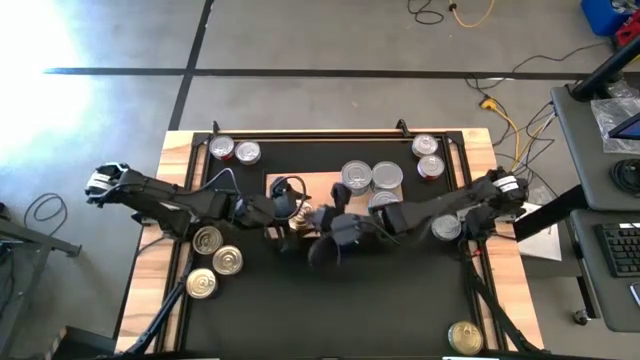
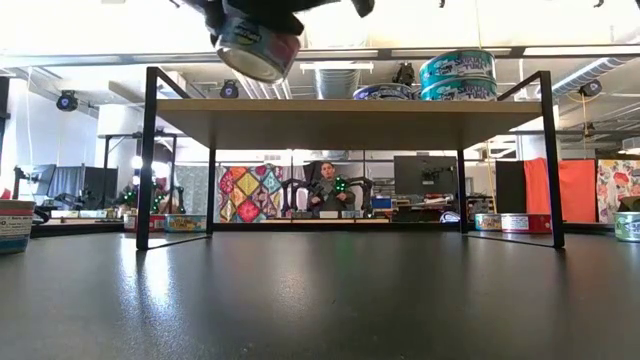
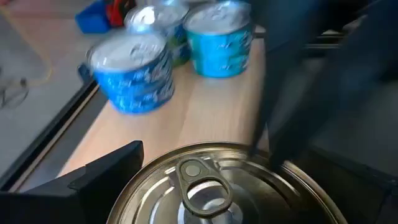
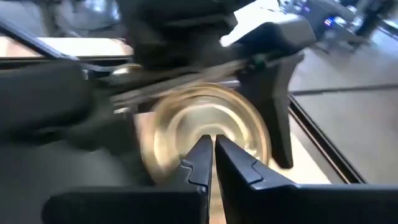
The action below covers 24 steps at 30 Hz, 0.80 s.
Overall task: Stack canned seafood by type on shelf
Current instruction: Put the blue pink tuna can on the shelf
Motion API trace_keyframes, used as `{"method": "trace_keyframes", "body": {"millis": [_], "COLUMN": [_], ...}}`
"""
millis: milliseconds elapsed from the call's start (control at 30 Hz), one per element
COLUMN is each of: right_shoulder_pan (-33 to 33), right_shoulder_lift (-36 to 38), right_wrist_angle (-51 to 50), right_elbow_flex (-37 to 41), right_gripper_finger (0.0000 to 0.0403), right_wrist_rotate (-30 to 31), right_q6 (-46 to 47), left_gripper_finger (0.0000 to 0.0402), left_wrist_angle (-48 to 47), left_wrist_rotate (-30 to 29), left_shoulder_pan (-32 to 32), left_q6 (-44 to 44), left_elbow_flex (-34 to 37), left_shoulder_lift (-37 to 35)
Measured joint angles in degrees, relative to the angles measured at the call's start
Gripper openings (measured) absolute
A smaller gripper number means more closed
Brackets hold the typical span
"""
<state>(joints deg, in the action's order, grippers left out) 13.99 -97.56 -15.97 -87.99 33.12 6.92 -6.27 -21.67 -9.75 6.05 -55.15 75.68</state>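
left gripper (image 1: pixel 300 215) over the near left part of the pale tan wooden shelf board (image 1: pixel 318 183), fingers spread wide around a gold-lidded round tin with a pull tab (image 3: pixel 205 190). left wrist view: the tin fills the space between the two dark fingers (image 3: pixel 102 171). low view: the same tin (image 2: pixel 257 47) hangs tilted, above the level of the shelf top and clear of it.

right gripper (image 4: pixel 210 163) close beside the left one, near the shelf's front edge; its two fingers pressed together, nothing between them. right wrist view: the closed tips point at the gold lid (image 4: pixel 199 127) in the left gripper; contact cannot be told.

on the shelf, toward its right end: a cluster of blue-labelled, silver-lidded tins (image 1: pixel 371 178), at least one stack of two in the low view (image 2: pixel 457 75).

off the shelf, on the black mat (image 1: pixel 340 300): three gold-lidded tins (image 1: pixel 215 262) near the left edge; two red-labelled tins (image 1: pixel 234 150) at the far left corner; two more tins (image 1: pixel 428 157) at the far right; one silver tin (image 1: pixel 446 228) beside the right arm; one gold tin (image 1: pixel 465 337) at the near right corner.

a person (image 2: pixel 327 190) sits in the room beyond the table.
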Motion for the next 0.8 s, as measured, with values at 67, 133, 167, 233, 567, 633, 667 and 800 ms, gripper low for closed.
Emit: {"method": "trace_keyframes", "body": {"millis": [67,133,167,233,567,633,667,800], "right_shoulder_pan": [-1.30,-2.47,-2.95,-3.97,-7.87,-8.62,-8.98,-10.36], "right_shoulder_lift": [-0.15,-0.13,-0.10,-0.08,-0.28,-0.39,-0.45,-0.85], "right_wrist_angle": [-0.08,0.08,0.12,0.11,-0.61,-0.49,-0.42,-0.77], "right_elbow_flex": [0.02,0.02,0.02,0.02,0.02,0.02,0.02,0.04], "right_gripper_finger": [0.0013,0.0013,0.0013,0.0013,0.0013,0.0013,0.0013,0.0013], "right_wrist_rotate": [-0.06,-0.11,-0.24,-1.23,-6.16,-6.15,-6.16,-6.60], "right_q6": [0.72,0.98,0.98,0.91,5.77,6.52,6.50,4.65], "left_gripper_finger": [0.0381,0.0381,0.0381,0.0381,0.0393,0.0394,0.0394,0.0392], "left_wrist_angle": [0.91,0.88,0.85,0.99,5.17,5.62,5.57,6.60], "left_wrist_rotate": [2.41,6.07,8.03,12.38,28.81,29.39,29.76,29.74], "left_shoulder_pan": [1.26,3.03,3.94,6.15,15.98,17.06,17.48,17.80], "left_q6": [-2.73,-5.08,-5.90,-7.23,-12.65,-12.76,-12.84,-13.05], "left_elbow_flex": [0.32,0.59,0.81,1.45,3.21,3.21,3.21,3.17], "left_shoulder_lift": [-0.01,0.00,0.06,0.09,0.19,0.76,1.03,3.27]}}
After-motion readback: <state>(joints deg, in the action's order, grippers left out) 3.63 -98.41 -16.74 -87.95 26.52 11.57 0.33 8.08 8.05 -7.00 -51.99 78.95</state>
